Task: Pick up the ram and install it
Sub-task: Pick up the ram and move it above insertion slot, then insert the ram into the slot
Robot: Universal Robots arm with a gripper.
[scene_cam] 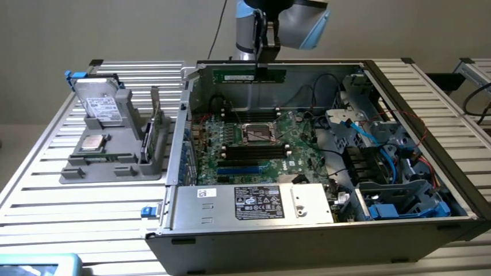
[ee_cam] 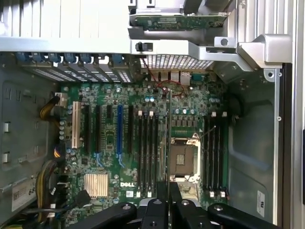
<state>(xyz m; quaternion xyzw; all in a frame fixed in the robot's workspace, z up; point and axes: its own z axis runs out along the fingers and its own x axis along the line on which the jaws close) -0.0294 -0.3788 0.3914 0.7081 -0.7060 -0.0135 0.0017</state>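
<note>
We see the gripper (scene_cam: 261, 70) closed tight on the ram's (scene_cam: 234, 75) top edge. The ram hangs level, well above the motherboard (scene_cam: 299, 138).

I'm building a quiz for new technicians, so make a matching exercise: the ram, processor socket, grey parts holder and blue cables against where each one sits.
1. the ram
2. processor socket
3. grey parts holder
4. blue cables

A. on the table, exterior view's left
B. inside the case, exterior view's right
C. held by the gripper over the open case
D. on the motherboard

Pairs: 1-C, 2-D, 3-A, 4-B
</note>
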